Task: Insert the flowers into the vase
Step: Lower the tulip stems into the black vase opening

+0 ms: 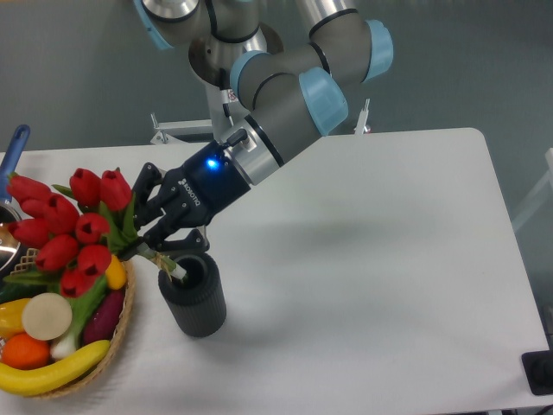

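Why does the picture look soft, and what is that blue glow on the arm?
In the fixed camera view, the gripper and flowers look slightly soft; the blue glow is a small light on the wrist; faint, diffuse shadows lie on the table beside the vase.

white lettering on the claw [145, 226] (unreadable).
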Controlling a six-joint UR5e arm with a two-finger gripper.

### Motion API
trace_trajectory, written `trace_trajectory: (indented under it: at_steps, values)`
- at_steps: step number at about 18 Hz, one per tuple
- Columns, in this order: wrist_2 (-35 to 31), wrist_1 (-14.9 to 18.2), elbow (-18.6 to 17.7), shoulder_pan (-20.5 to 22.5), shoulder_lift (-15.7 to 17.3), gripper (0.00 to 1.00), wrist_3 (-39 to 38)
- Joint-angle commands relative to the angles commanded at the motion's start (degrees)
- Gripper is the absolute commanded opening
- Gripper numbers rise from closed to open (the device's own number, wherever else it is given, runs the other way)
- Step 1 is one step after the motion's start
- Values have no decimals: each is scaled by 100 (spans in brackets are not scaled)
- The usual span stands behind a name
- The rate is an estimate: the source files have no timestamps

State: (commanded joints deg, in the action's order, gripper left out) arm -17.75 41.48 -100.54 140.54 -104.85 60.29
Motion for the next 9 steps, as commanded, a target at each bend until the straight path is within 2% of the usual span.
trace_trajectory:
  at_steps: [6, 9]
  values:
    - [0, -9, -273, 211, -88, 29, 35]
    - [0, -9, -317, 220, -289, 29, 228]
